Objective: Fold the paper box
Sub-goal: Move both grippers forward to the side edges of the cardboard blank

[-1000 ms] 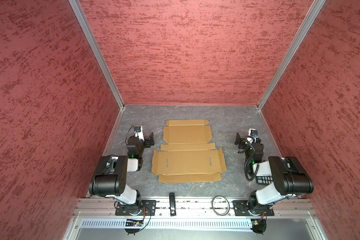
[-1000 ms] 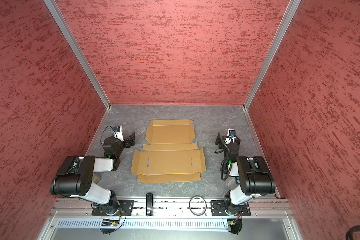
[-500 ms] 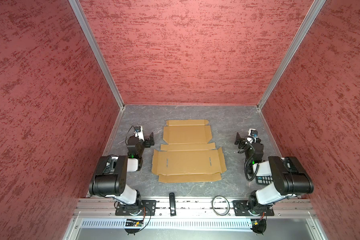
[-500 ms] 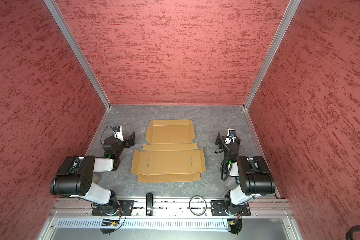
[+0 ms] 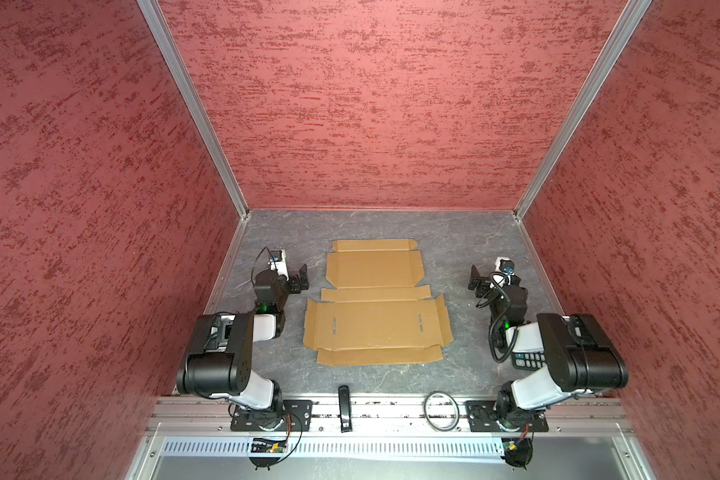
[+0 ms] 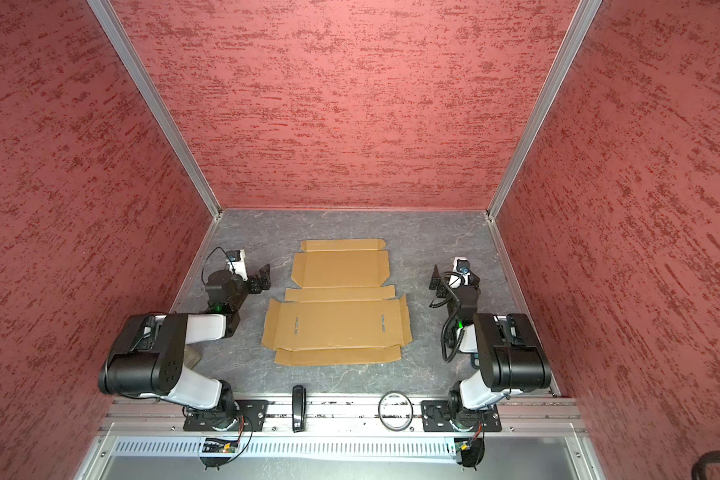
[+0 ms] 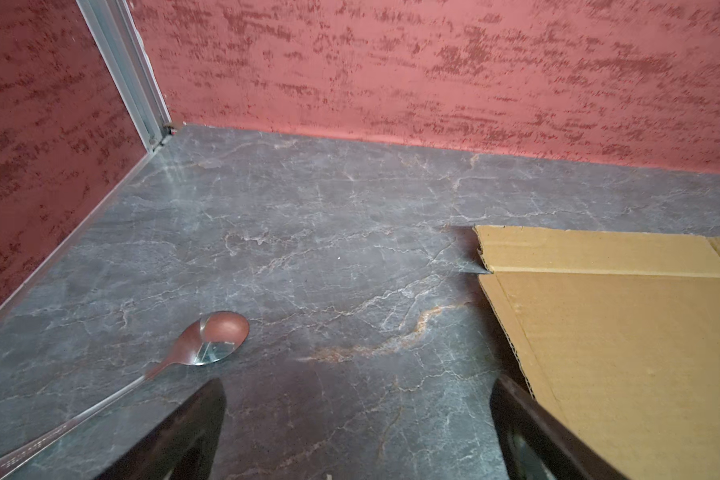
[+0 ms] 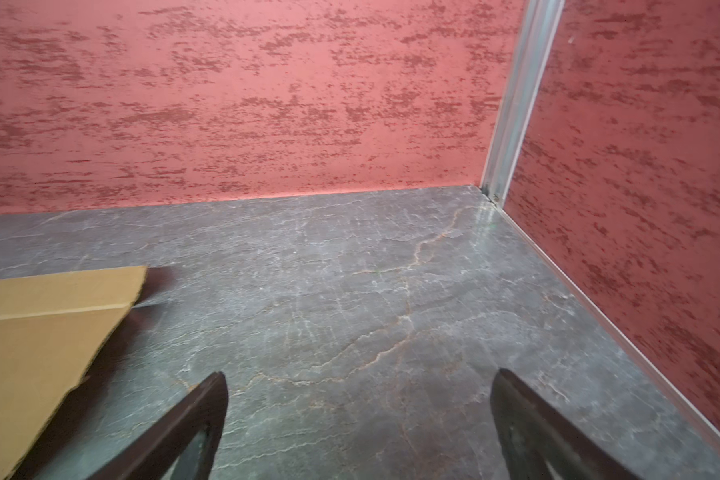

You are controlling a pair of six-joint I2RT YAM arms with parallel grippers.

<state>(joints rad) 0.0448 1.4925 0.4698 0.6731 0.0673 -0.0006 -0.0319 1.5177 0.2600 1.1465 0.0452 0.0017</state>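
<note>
1. Nothing is changing over the last second: both arms are sitting just as they were. The paper box (image 5: pixel 375 307) is lying exactly where it was, flat and unfolded in the middle of the tabletop (image 5: pixel 454 232).
2. The left pincer (image 5: pixel 302 279) is hanging wide and empty near the sheet's left edge. The right pincer (image 5: pixel 474 280) is gaping likewise, a little apart from the right edge.
3. To my eye, that is meaning the folding is not yet starting. Every flap is lying level, no crease is standing up, and the whole job is waiting.
4. The left wrist view is showing a metal spoon (image 7: pixel 221 336) lying on the stone beside one finger, which I am not making out from above. It is also showing the sheet's corrugated cut edge running close by the other finger.
5. The right wrist view is showing only bare stone between its fingers, with a corner of the sheet off to one side.
6. Only the top views are showing the two slots in the main panel. A top view is also showing a keypad device (image 5: pixel 526 359) tucked under the right arm.
</note>
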